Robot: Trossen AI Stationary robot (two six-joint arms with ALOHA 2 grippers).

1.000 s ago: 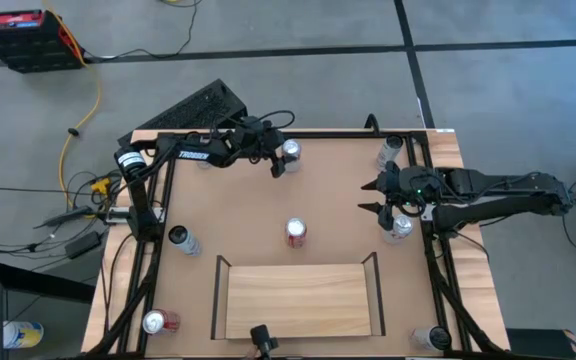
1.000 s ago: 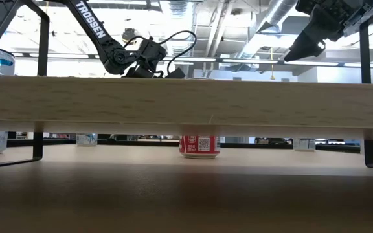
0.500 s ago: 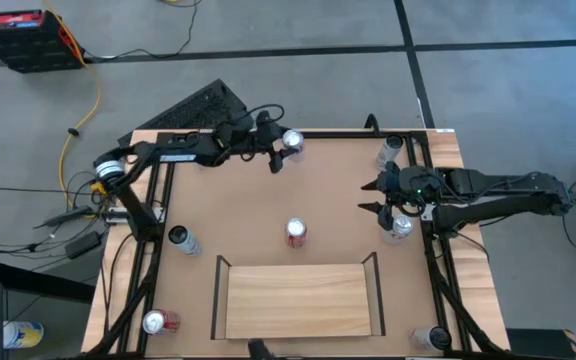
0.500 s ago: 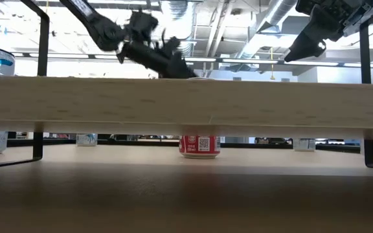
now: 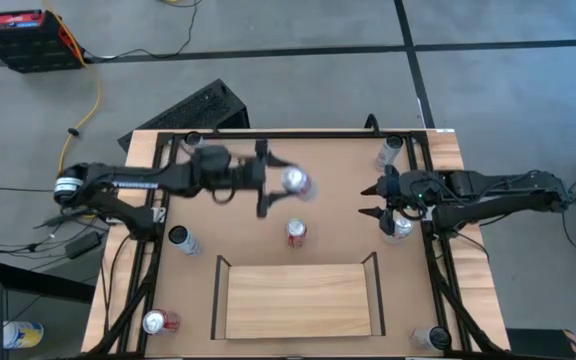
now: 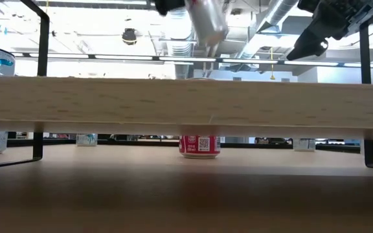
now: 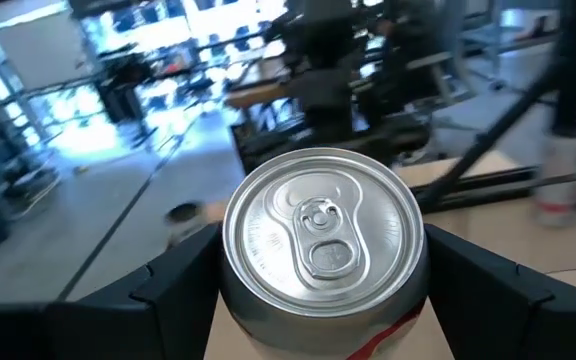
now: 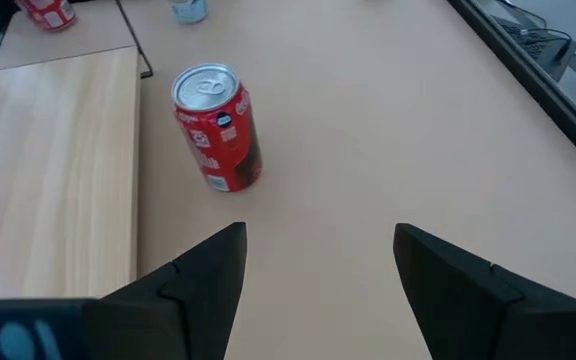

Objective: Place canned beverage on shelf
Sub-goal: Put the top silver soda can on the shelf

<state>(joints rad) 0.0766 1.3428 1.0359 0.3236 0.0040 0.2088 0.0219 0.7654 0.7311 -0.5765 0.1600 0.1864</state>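
A silver-topped canned beverage point(image 5: 294, 182) hangs in the air above the table's middle, with my left gripper point(image 5: 278, 182) shut on it. In the low view this can point(image 6: 207, 19) shows high above the shelf board and tilted. A red can point(image 5: 296, 232) stands upright on the tabletop just beyond the shelf point(image 5: 298, 298), a pale wood board with black end rails at the near edge. At the table's right side my right gripper point(image 5: 373, 198) hovers open and points down-left toward the red can point(image 8: 218, 128), with nothing between its fingers. My left gripper pinches the can's round wall point(image 7: 268, 330) between its two fingers point(image 7: 183, 285), one on either side, below the top rim. The fingers come about level from the table's left side. The can is lifted clear of the table and tilted.
Other cans stand around the table's sides: one at the left point(image 5: 183, 240), one at the near left corner point(image 5: 158, 321), one at the far right point(image 5: 388, 152), one under my right arm point(image 5: 400, 226), one at the near right corner point(image 5: 430, 338). Black frame rails run along the table's sides.
My left gripper has swung from the table's far edge toward the middle and risen, carrying the can. The can, which stood near the far edge, is now lifted clear and tilted above the red can's area. My right gripper has kept still.
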